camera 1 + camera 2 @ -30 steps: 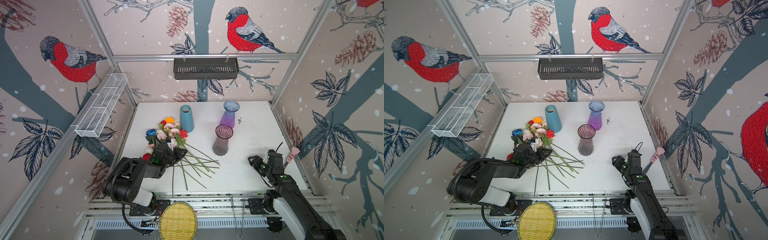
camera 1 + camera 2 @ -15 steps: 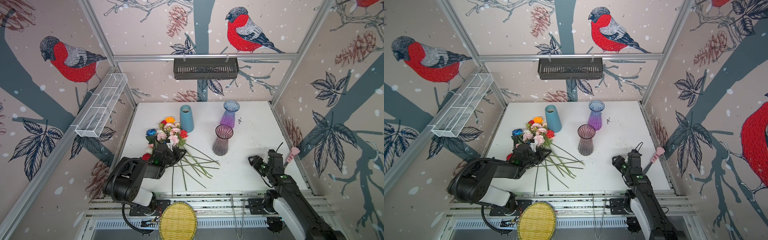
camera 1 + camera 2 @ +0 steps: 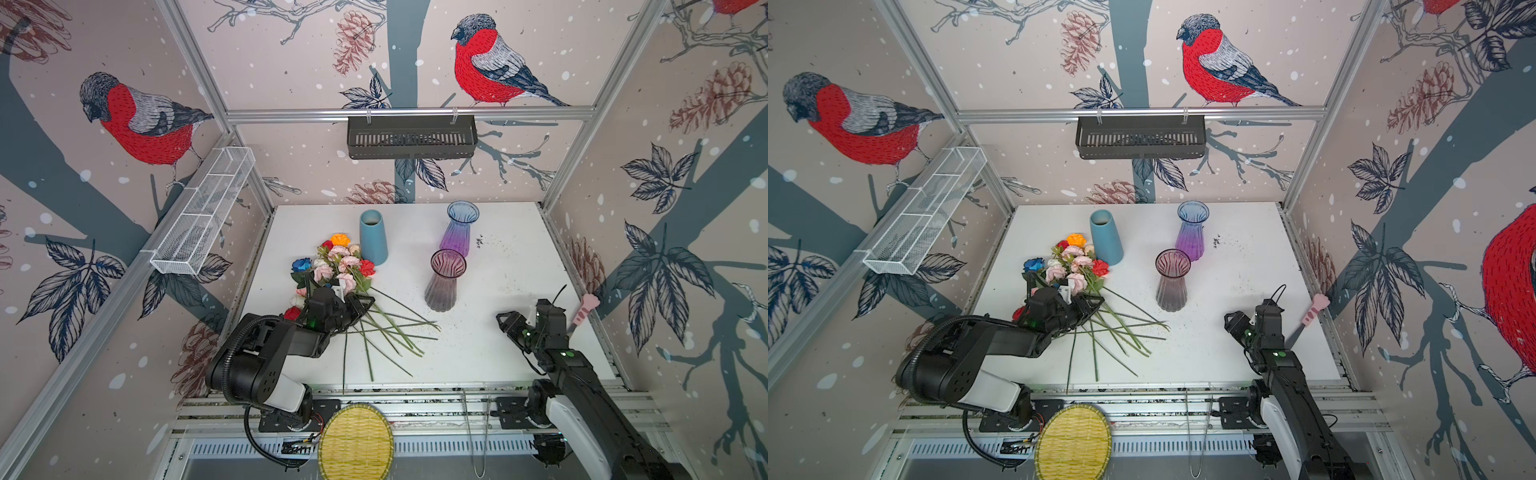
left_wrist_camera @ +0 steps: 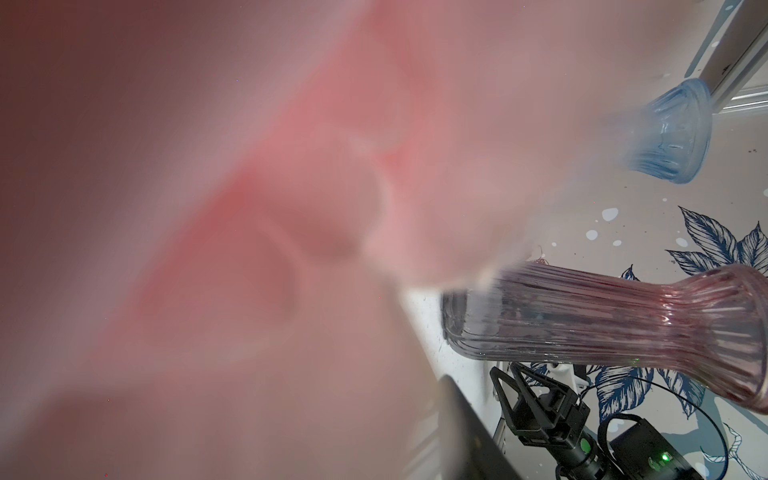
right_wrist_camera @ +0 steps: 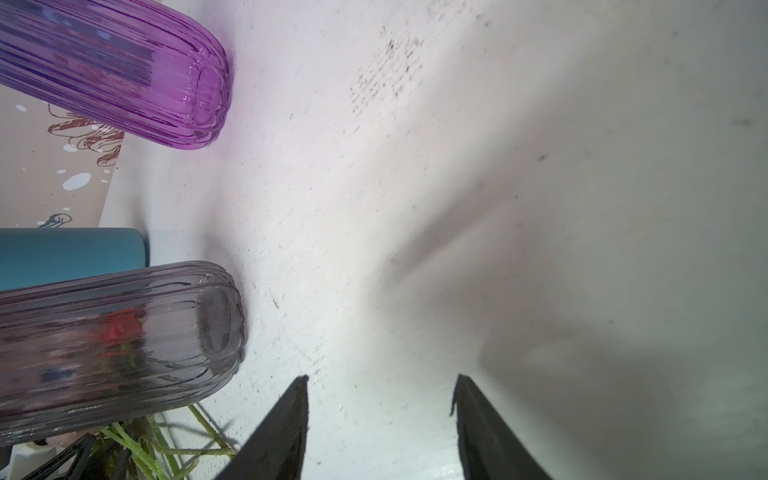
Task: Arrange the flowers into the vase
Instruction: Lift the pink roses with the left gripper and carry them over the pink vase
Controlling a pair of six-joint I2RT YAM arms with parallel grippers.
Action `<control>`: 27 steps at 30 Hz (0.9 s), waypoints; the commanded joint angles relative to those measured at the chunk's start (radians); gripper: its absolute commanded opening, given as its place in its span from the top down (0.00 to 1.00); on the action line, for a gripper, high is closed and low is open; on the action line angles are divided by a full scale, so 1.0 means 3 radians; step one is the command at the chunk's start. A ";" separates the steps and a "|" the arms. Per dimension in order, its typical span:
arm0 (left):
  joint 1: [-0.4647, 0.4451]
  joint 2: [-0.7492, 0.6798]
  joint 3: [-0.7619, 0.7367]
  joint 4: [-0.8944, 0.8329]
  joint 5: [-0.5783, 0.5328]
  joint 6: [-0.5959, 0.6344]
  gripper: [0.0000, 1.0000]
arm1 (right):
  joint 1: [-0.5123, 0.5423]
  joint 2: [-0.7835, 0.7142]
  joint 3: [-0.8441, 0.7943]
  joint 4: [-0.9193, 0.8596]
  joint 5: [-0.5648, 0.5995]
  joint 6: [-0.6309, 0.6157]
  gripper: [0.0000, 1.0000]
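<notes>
The flowers [image 3: 338,266] [image 3: 1071,266] lie in a bunch on the white table's left side, blooms toward the back, green stems [image 3: 386,328] fanned toward the front. My left gripper [image 3: 353,298] [image 3: 1077,298] sits on the bunch just below the blooms, with its jaws apart. In the left wrist view a blurred pink bloom [image 4: 291,208] fills most of the picture and only one dark finger [image 4: 465,424] shows. Three vases stand upright: a blue cone [image 3: 372,237], a purple-blue glass one [image 3: 459,230] and a smoky pink glass one [image 3: 444,282]. My right gripper [image 3: 513,323] [image 5: 380,378] hovers open and empty at the front right.
A pink paw-handled tool [image 3: 584,309] leans at the table's right edge. A yellow woven tray [image 3: 355,442] lies below the front rail. A black basket [image 3: 411,137] hangs on the back wall and a white wire shelf [image 3: 203,212] on the left wall.
My left gripper was nearly closed on the bunch, then opened partway and is now closing again; the blooms shifted slightly. The right arm has not moved.
</notes>
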State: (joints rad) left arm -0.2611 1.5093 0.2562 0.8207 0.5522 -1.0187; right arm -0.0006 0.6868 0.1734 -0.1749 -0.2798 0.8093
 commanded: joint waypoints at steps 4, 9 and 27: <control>0.0009 0.0166 0.0061 0.0272 0.0016 -0.0003 0.65 | 0.0002 0.0009 -0.0011 0.0067 0.0012 0.0002 0.43; 0.0009 0.0399 0.0088 0.0573 0.0099 -0.0108 0.84 | -0.0001 0.0010 -0.0019 0.0072 0.0010 0.0000 0.43; 0.0032 -0.1625 0.0293 -0.0427 0.0020 0.0371 1.00 | -0.0002 -0.0018 -0.0040 0.0072 0.0017 0.0017 0.43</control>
State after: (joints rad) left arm -0.2523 1.1481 0.2840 0.8570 0.5983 -1.0103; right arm -0.0006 0.6819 0.1642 -0.1722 -0.2798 0.8093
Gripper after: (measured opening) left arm 0.067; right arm 0.572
